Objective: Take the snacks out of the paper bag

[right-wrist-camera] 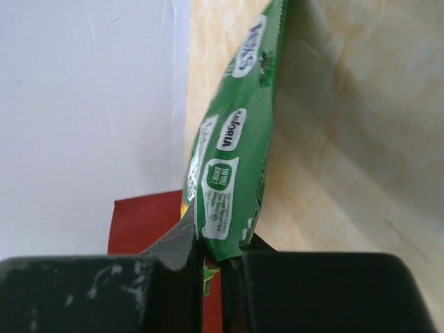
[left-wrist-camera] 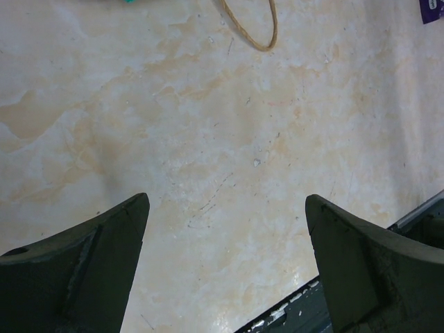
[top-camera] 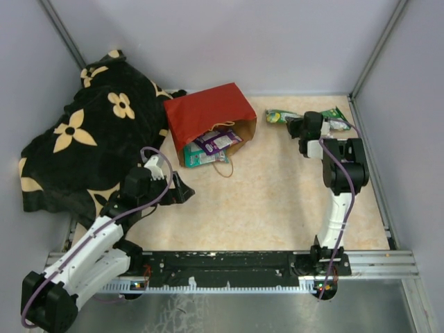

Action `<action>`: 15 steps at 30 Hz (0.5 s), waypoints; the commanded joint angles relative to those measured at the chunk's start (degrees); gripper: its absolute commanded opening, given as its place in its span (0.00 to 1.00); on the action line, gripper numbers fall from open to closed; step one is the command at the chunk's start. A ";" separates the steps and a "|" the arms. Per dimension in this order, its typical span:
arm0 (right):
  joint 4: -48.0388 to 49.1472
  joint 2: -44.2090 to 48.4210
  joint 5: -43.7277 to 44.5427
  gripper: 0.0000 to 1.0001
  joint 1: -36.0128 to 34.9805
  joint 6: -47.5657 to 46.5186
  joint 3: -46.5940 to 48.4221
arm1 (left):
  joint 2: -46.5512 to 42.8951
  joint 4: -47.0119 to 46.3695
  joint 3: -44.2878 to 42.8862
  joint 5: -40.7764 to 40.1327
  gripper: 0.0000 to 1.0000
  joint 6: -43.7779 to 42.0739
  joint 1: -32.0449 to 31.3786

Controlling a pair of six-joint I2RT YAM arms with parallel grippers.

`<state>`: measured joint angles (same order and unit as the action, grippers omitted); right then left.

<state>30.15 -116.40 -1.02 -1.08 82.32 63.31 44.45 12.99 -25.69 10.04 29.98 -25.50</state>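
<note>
1. Left arm: base is seen at lower left of top view. The arm is stretched up and to the right, low over the table (top-camera: 277, 201). The left gripper (top-camera: 180, 189) is placed just below-left of the bag mouth, next to the blanket (top-camera: 83, 146) edge.
2. Left gripper (left-wrist-camera: 227, 201) jaws are spread wide w/ nothing betw. them. In its wrist view only bare tabletop is seen under them, w/ the cord handle (left-wrist-camera: 253, 31) loop at top centre.
3. Right arm: base is seen at bottom, right of centre. The forearm runs up the frame, the elbow is folded at right, and the wrist is pointed left across the upper right of the table.
4. Right gripper (top-camera: 293, 127) is clamped on a green packet (top-camera: 279, 116). In wrist view the packet (right-wrist-camera: 232, 152) is pinched edge-on at its near end betw. the fingers, the rest sticking out away from the cam.
5. A second green packet (top-camera: 338, 119) is seen flat on the table just right of the right wrist, near the upper right corner.
6. Red paper bag (top-camera: 208, 111) is laid on its side at upper centre, mouth facing lower right.
7. Purple packets (top-camera: 218, 141) and a teal packet (top-camera: 200, 157) are seen at the bag mouth. Whether they are fully out can't be told.
</note>
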 commanded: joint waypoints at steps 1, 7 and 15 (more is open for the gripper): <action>-1.09 -3.55 4.68 0.07 -0.15 -0.39 6.19 | 0.94 1.86 -4.84 4.38 1.00 -2.66 0.10; -1.27 -0.25 1.22 0.68 -0.59 -3.38 2.88 | 2.39 6.72 -10.68 3.80 1.00 -7.83 0.17; -7.22 16.52 5.59 0.92 -7.62 -14.77 -6.97 | 5.03 10.09 -15.19 -0.41 1.00 -16.02 0.13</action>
<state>23.49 -111.61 0.86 -3.84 75.79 60.05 49.80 20.80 -39.86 11.25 18.96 -25.50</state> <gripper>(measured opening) 0.907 0.997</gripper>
